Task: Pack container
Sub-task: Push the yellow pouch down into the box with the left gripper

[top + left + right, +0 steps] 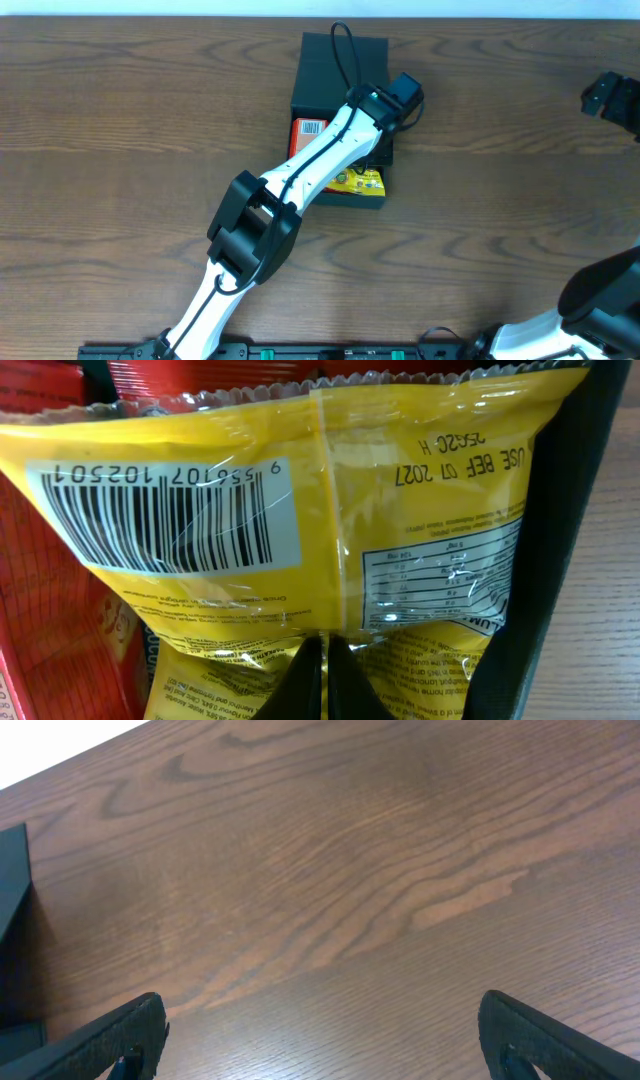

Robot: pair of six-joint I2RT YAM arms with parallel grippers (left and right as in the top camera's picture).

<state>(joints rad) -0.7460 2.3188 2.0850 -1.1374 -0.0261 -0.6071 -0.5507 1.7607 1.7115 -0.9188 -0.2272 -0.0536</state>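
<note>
The black container (340, 65) lies open at the table's middle, its flap lid folded back to the far side. In it lie a red package (310, 130) and a yellow snack bag (362, 182). My left gripper (326, 650) is shut on the back seam of the yellow snack bag (300, 460), which fills the left wrist view; the container's black wall (565, 510) stands to its right and red packaging (60, 640) to its left. My right gripper (320, 1020) is open and empty above bare wood, far right of the container's edge (12, 870).
The left arm (300, 175) crosses the container from the front left and hides most of its inside. The right arm's gripper (612, 97) is near the table's far right edge. The table (120, 120) is dark brown wood.
</note>
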